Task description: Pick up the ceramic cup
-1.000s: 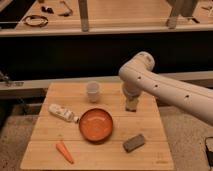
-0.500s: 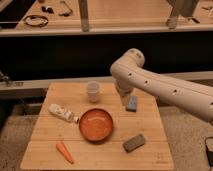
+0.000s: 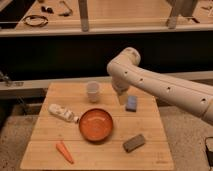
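The ceramic cup (image 3: 93, 91), small, white and upright, stands near the back edge of the wooden table (image 3: 150, 155), left of centre. My gripper (image 3: 121, 98) hangs from the white arm (image 3: 165, 90) just right of the cup, about a cup's width away and apart from it. It is well above the table, between the cup and a blue block (image 3: 132, 103). Nothing shows in the gripper.
An orange bowl (image 3: 96, 124) sits in front of the cup. A white bottle (image 3: 63, 113) lies at the left. A carrot (image 3: 64, 151) lies at the front left and a grey-brown block (image 3: 134, 142) at the front right. A dark shelf runs behind the table.
The arm has swung left towards the cup. The blue block, hidden under the gripper a second ago, now lies uncovered to the gripper's right.
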